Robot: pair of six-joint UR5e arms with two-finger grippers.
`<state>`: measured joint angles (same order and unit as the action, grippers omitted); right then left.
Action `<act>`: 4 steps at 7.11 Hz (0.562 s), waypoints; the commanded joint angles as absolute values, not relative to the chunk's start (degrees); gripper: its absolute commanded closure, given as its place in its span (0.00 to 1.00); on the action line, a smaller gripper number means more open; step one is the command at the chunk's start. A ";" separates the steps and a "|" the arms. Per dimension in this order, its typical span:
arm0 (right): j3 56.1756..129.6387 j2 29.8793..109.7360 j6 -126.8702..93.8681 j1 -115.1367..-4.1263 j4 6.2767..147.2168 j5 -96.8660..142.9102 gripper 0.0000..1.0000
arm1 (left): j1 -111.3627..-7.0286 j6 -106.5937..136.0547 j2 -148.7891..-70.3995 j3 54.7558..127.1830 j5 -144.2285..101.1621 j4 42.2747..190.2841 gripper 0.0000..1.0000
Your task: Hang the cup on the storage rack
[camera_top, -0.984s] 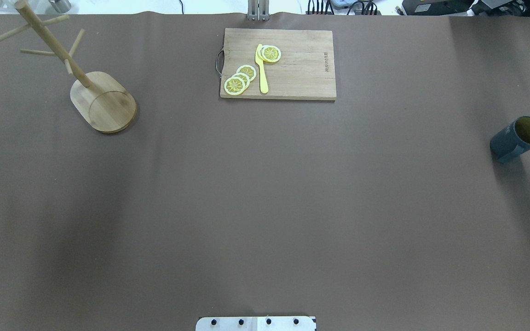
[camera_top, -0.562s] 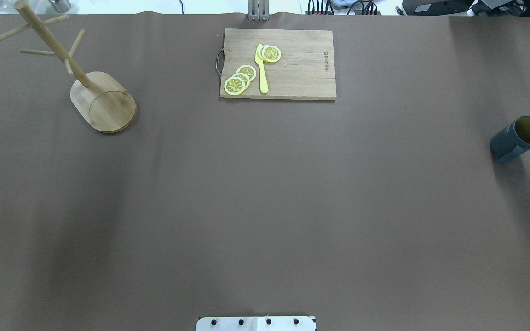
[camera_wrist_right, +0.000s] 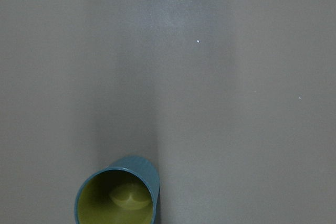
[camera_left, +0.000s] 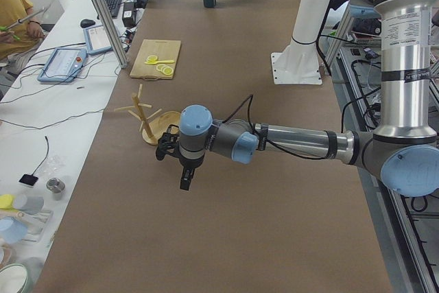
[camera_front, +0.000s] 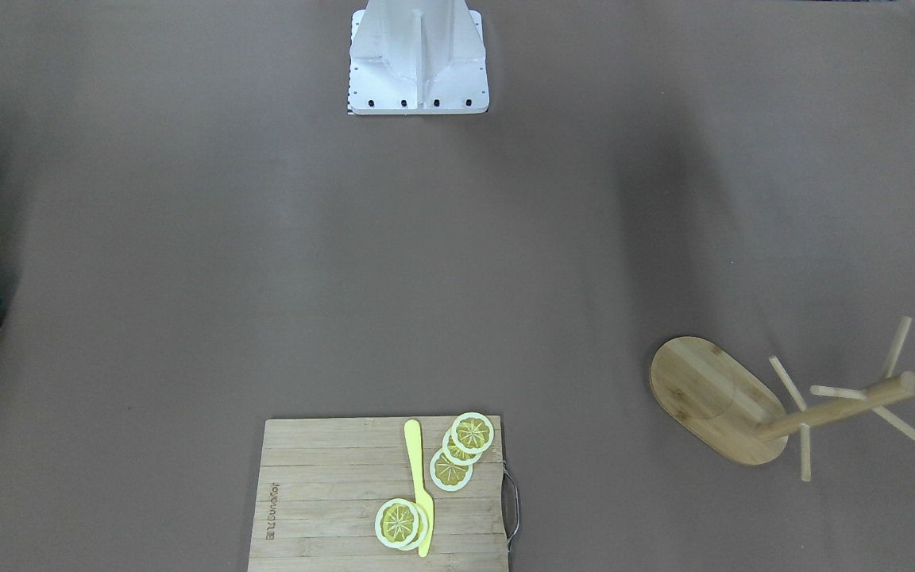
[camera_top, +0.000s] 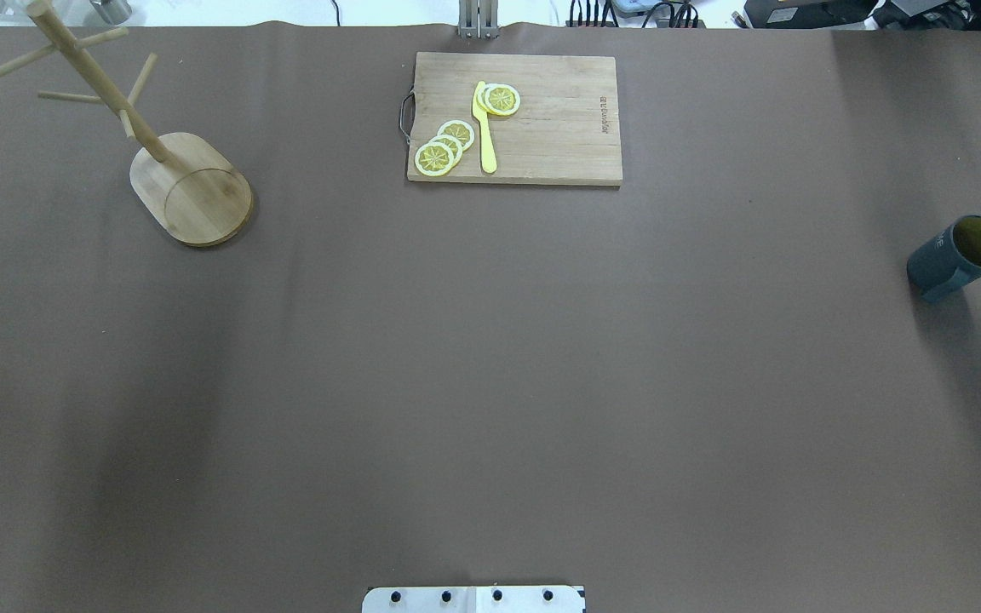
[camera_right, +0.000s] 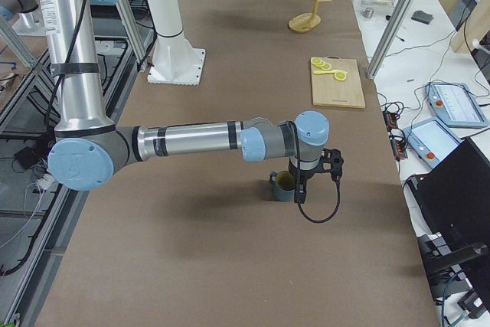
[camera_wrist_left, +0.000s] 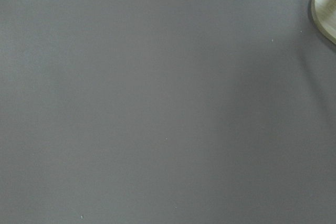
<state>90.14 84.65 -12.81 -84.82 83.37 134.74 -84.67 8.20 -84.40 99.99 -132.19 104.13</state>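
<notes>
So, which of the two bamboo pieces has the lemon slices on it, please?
The rectangular cutting board; the other, the storage rack, is a pegged post on an oval base.

One table (camera_top: 490,383) carries one dark blue mug (camera_top: 955,255), one bamboo mug tree (camera_top: 192,191) and one wooden cutting board (camera_top: 559,128). On the board lie five lemon slices (camera_top: 434,158), a group of three and a pair, and one yellow knife (camera_top: 485,145). Two robot arms reach over the table: one left arm (camera_left: 295,143), one right arm (camera_right: 199,142).
</notes>
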 commanded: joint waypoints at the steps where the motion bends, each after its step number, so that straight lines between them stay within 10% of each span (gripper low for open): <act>1: 88.77 84.90 -13.09 -82.72 79.80 134.83 0.00 | -84.73 8.35 -84.46 100.02 -132.19 104.24 0.02; 4: 87.72 84.90 -13.18 -82.09 79.72 134.91 0.00 | -84.64 8.35 -84.46 100.02 -132.19 104.24 0.02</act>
